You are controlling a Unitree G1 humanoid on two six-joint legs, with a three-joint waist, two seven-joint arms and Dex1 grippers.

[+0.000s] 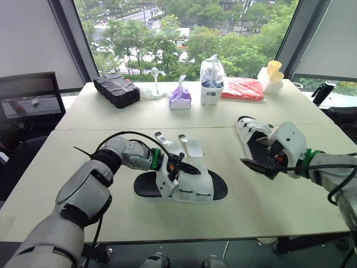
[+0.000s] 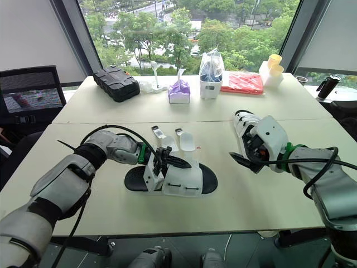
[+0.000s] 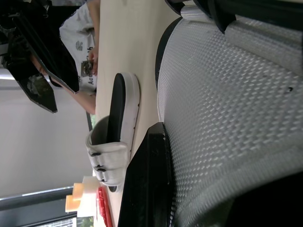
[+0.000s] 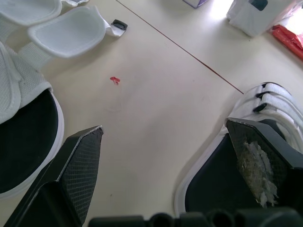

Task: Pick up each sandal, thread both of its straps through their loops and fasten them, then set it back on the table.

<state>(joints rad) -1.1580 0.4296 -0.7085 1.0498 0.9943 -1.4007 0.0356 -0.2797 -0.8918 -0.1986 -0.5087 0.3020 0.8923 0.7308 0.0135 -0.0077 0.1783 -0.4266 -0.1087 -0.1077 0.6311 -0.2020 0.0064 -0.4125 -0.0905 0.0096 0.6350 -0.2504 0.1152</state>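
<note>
Ok, black case (image 1: 116, 89) sits at the far left corner of the tabletop (image 1: 83, 184). Left hand (image 1: 181, 166) is on the near sandal (image 1: 192, 187), and the left wrist view shows its fingers (image 3: 147, 179) together on the white mesh upper, clamped. That sandal lies flat on its sole, mid tabletop toward the near edge. Its two straps (image 1: 192, 146) are undone and splay flat on the tabletop toward the far edge. Along the far edge sit a purple pack (image 1: 180, 97), a clear bag (image 1: 212, 78) just beside it, then a red packet (image 1: 242, 88). Right hand (image 4: 163, 127) hovers over the tabletop with its fingers wide apart, holding nothing, one finger over the heel of the second sandal (image 1: 246, 127). The second sandal lies on the right half, well apart from the near one, both straps through their loops. Yellow cups (image 1: 274, 68) stand at the far right corner
</note>
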